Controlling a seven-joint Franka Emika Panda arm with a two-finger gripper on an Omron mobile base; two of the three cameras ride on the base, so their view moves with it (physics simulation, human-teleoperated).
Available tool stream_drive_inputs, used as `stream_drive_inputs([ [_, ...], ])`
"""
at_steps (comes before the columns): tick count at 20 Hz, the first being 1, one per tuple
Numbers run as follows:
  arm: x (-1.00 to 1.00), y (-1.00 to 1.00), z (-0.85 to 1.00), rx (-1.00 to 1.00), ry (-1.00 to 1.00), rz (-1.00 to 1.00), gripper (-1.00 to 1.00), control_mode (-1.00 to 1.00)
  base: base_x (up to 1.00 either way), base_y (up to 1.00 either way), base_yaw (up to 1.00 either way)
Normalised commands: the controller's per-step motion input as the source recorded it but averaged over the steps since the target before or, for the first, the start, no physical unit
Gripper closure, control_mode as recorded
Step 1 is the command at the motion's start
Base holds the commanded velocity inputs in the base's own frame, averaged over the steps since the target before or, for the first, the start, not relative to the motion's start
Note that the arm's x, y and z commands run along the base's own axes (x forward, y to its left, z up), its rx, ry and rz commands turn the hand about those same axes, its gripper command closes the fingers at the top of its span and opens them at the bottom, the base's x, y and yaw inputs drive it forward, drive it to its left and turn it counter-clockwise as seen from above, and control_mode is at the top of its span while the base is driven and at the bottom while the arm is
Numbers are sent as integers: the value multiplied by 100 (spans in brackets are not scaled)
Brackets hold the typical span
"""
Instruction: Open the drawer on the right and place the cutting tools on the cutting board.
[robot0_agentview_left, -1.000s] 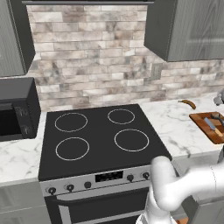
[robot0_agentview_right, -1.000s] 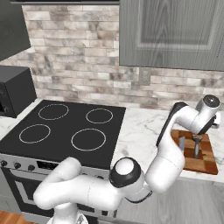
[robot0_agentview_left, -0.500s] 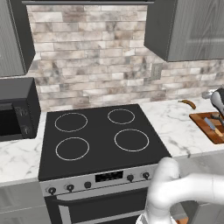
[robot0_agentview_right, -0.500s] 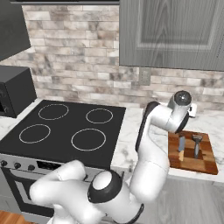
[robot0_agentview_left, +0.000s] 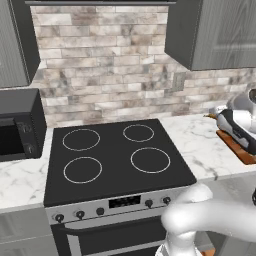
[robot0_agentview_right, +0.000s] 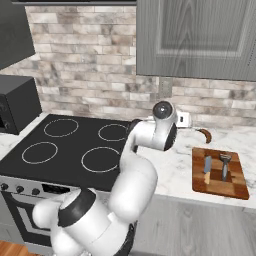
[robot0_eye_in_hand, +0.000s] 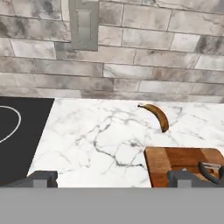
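Since half a second ago the white arm's hand has drawn back from above the thick reddish-brown checkered wooden cutting board (robot0_agentview_right: 219, 172) and swung left toward the stove; in the right base view its round wrist now sits near the black four-ring cooktop (robot0_agentview_right: 75, 150), well apart from the board. The two-finger gripper (robot0_eye_in_hand: 111, 178) is released, its two small dark finger tips standing wide apart at the bottom of the hand view with nothing between them. On the board lie two cutting tools: a slim knife with a bluish-grey blade and orange-tan handle (robot0_agentview_right: 207, 169) on the left half, and beside it, apart from it, a grey tool with a looped head (robot0_agentview_right: 224, 165) on the right half, both lying roughly along the board's short direction. In the hand view the looped head shows toward the board's far right corner. The board rests on the white marbled counter (robot0_agentview_right: 175, 167) right of the stove. Behind the board, near the brick backsplash (robot0_eye_in_hand: 144, 57), lies a curved brown-orange thing (robot0_eye_in_hand: 157, 116), apart from the board. A grey wall outlet plate (robot0_eye_in_hand: 84, 24) is set in the bricks above the counter. A black microwave (robot0_agentview_left: 17, 122) stands on the counter left of the cooktop, and grey upper cabinets (robot0_agentview_right: 195, 37) hang above.
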Motion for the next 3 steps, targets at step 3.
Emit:
stream_drive_inputs([
  [3,-66,100,-5,-5,-15,14,-100,-100,0,0,0],
])
